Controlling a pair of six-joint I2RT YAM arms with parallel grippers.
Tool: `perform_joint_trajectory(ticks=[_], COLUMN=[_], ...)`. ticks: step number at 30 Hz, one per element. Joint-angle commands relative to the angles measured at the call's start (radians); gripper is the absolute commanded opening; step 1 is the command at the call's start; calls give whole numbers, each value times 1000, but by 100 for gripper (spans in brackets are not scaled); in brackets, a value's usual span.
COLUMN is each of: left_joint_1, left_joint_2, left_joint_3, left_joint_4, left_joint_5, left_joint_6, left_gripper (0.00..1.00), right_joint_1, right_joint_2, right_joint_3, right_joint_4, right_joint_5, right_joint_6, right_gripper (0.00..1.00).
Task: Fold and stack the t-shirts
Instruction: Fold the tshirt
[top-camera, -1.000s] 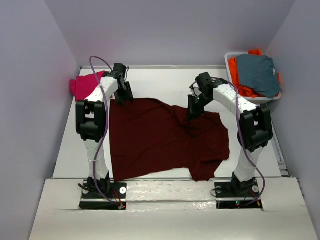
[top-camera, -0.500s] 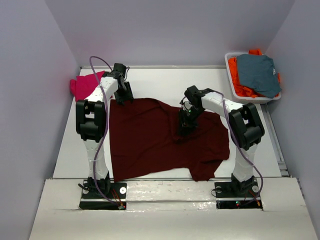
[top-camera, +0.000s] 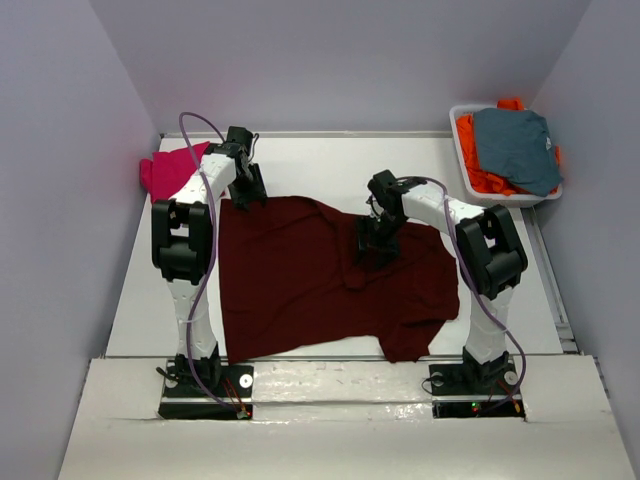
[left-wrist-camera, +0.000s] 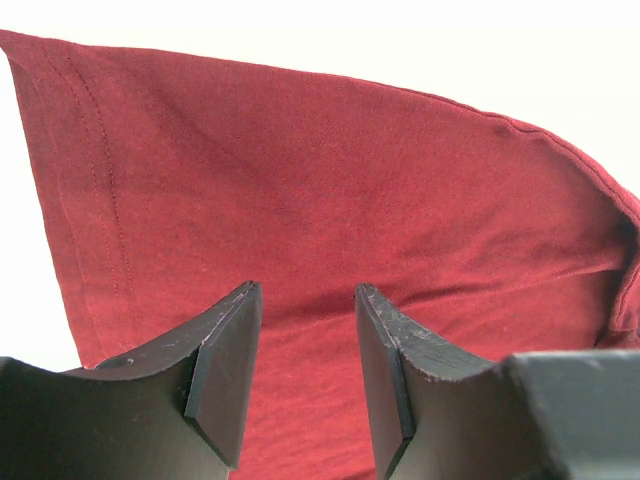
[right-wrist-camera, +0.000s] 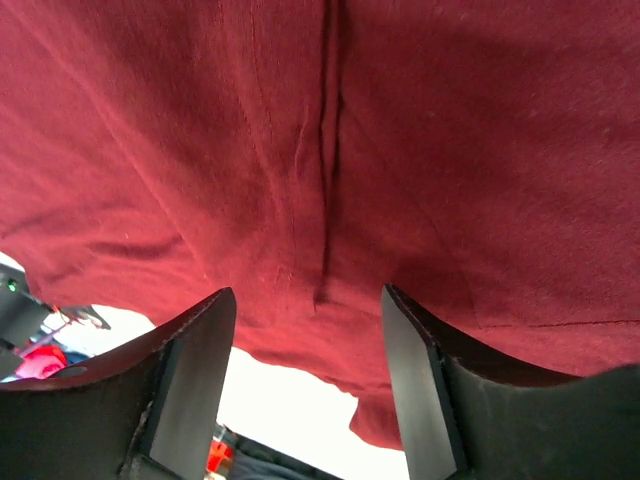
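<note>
The left arm reaches up the left side of the counter (top-camera: 330, 165), its elbow bent high. The left end effector (top-camera: 249, 190) points down at the far left corner of the maroon t-shirt (top-camera: 300, 280). In the left wrist view its 2 dark fingers (left-wrist-camera: 225, 390) stand partly apart above the cloth, with nothing clamped between them. The right arm folds inward from its base, the forearm angling toward the middle of the counter. The right end effector (top-camera: 376, 248) hangs low over the right half of the same shirt. Its scuffed fingers (right-wrist-camera: 190, 390) are spread wide and hold nothing.

The maroon t-shirt lies spread flat across the middle of the counter, between the 2 arms. Its knit is soft and matte, with a stitched hem along the left edge. A narrow raised crease (right-wrist-camera: 325, 150) runs through the fabric ahead of the right fingers.

A magenta t-shirt (top-camera: 170, 170) sits bunched in the far left corner against the wall. At the far right stands a white plastic bin (top-camera: 456, 118). It holds an orange garment (top-camera: 472, 140) with a grey-blue t-shirt (top-camera: 515, 145) on top.

The counter is smooth and white, enclosed by plain pale lavender walls (top-camera: 350, 60). A purple cable (top-camera: 190, 130) loops along the left arm.
</note>
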Motion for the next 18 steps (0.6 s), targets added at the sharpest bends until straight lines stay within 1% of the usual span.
perform_joint_trajectory(ticks=[1, 5, 8, 18], left_joint_1=[6, 6, 6, 6], left_joint_2=[-28, -28, -29, -26], left_joint_3=[4, 4, 2, 7], left_joint_4=[-12, -11, -9, -11], left_joint_5=[7, 9, 7, 9], left_joint_6=[12, 12, 12, 12], left_gripper=[53, 53, 53, 53], right_joint_1=[9, 9, 9, 9], right_joint_2=[4, 40, 47, 54], right_joint_3=[14, 0, -4, -41], right_joint_4=[79, 124, 142, 158], right_joint_5=[18, -35, -54, -72], right_joint_6=[54, 74, 79, 71], right_gripper=[60, 46, 43, 42])
